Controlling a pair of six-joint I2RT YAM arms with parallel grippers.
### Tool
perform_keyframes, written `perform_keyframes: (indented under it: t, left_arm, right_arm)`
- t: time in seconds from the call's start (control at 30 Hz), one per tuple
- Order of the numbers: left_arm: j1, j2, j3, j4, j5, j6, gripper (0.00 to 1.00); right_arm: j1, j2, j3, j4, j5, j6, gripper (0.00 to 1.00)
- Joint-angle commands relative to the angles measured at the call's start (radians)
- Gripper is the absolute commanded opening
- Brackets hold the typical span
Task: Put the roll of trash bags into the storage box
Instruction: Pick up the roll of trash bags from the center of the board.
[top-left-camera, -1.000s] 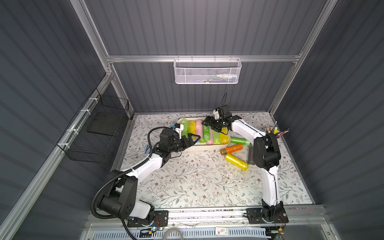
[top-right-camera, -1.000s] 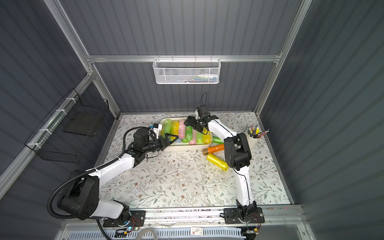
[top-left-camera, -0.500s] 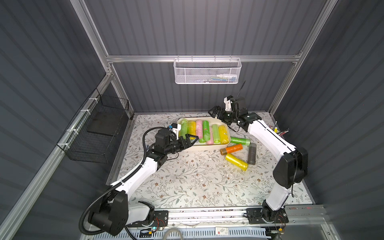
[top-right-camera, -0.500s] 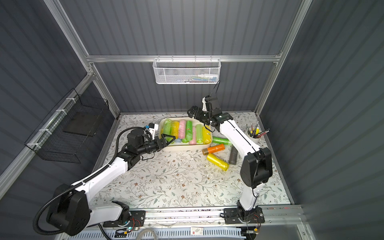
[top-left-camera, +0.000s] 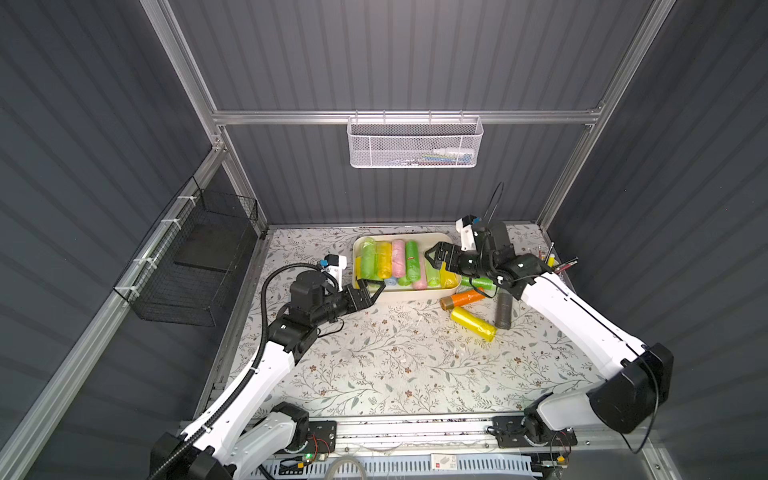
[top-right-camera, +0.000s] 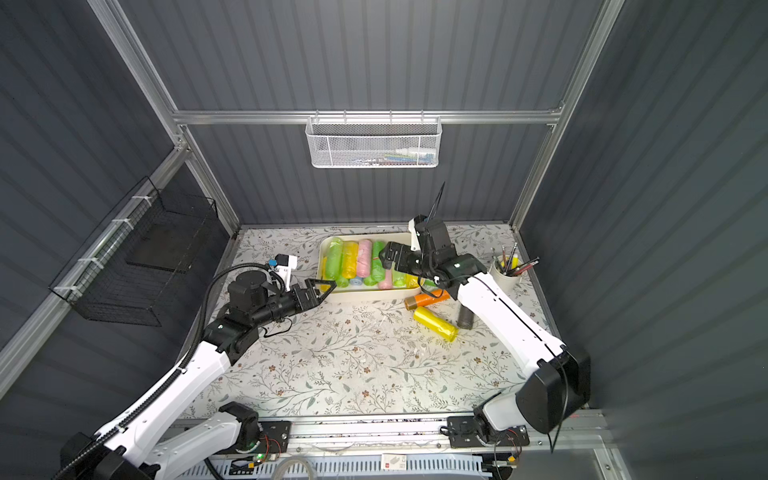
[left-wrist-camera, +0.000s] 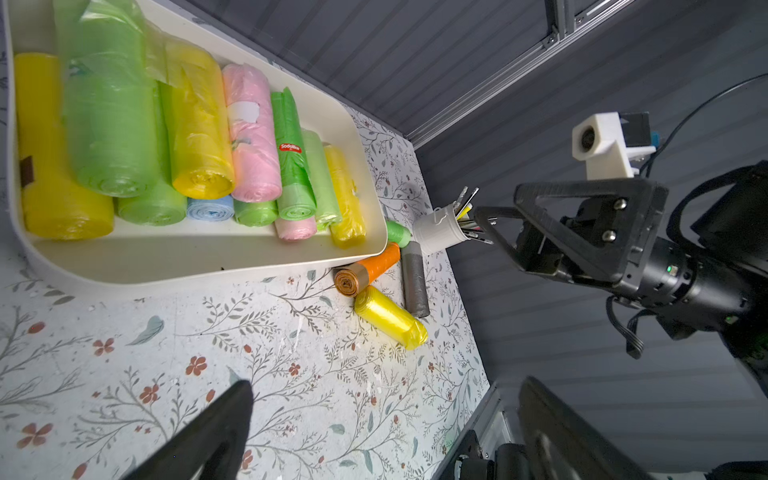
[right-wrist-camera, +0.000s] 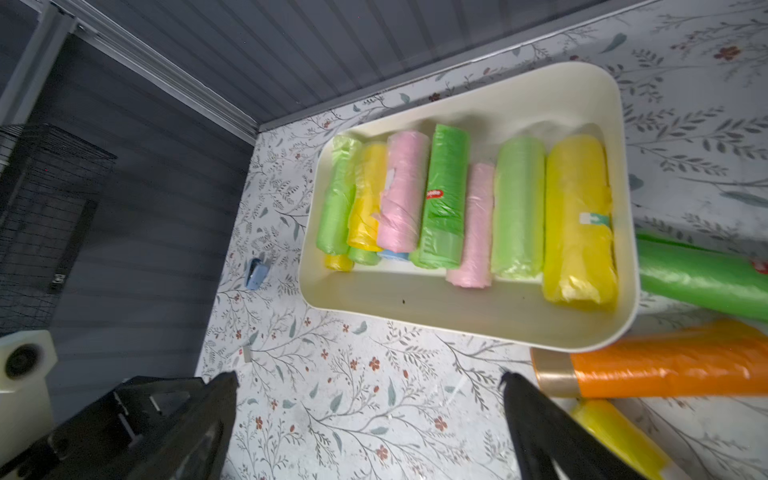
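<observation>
The cream-white storage box (top-left-camera: 399, 296) (top-right-camera: 365, 296) stands at the back of the table, holding several green, yellow and pink rolls of trash bags (top-left-camera: 398, 257). Loose rolls lie to its right: green (top-left-camera: 478, 284), orange (top-left-camera: 465, 298), yellow (top-left-camera: 473, 323) and grey (top-left-camera: 503, 309). My left gripper (top-left-camera: 371, 286) (left-wrist-camera: 386, 384) is open and empty at the box's front-left corner. My right gripper (top-left-camera: 432, 255) (right-wrist-camera: 369, 376) hangs open and empty over the box's right end. Both wrist views show the box (left-wrist-camera: 199, 253) (right-wrist-camera: 457, 316) and the orange roll (left-wrist-camera: 370, 270) (right-wrist-camera: 665, 365).
A white mesh basket (top-left-camera: 414, 143) hangs on the back rail and a black wire basket (top-left-camera: 195, 257) on the left wall. A white cup of pens (top-right-camera: 505, 274) stands at the back right. A small blue object (right-wrist-camera: 255, 272) lies left of the box.
My right gripper has opened wide over the box's right end, and that arm's elbow has swung out to the right, uncovering the grey roll. The left gripper has risen and drawn back left to the box's corner.
</observation>
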Motion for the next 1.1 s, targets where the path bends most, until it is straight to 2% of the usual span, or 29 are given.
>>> perform_keyframes:
  t: [0.0,0.17,0.4,0.6,0.73,1.07]
  left_arm:
    - [-0.004,-0.027,-0.017,-0.045,-0.007,0.029,1.0]
    - [-0.002,-0.041,-0.047,-0.04,0.013,0.029,1.0]
    - [-0.003,-0.056,-0.088,-0.017,0.015,0.019,1.0]
    - [-0.004,0.026,-0.109,0.062,0.056,-0.002,1.0]
    - [-0.004,0.095,-0.09,0.131,0.118,-0.044,1.0]
    - [-0.003,0.168,-0.051,0.18,0.106,-0.064,1.0]
  right_arm:
    - [0.009,-0.049,-0.032,-0.102,0.087,-0.049,0.99]
    - [0.025,-0.107,-0.102,-0.174,0.166,-0.067,0.99]
    - [0.036,-0.121,-0.22,-0.241,0.164,-0.08,0.99]
    - [0.04,-0.125,-0.321,-0.201,0.159,-0.073,0.99]
    - [0.045,-0.084,-0.322,-0.251,0.206,-0.1,0.96]
    - [0.047,-0.027,-0.324,-0.32,0.301,-0.214,0.96]
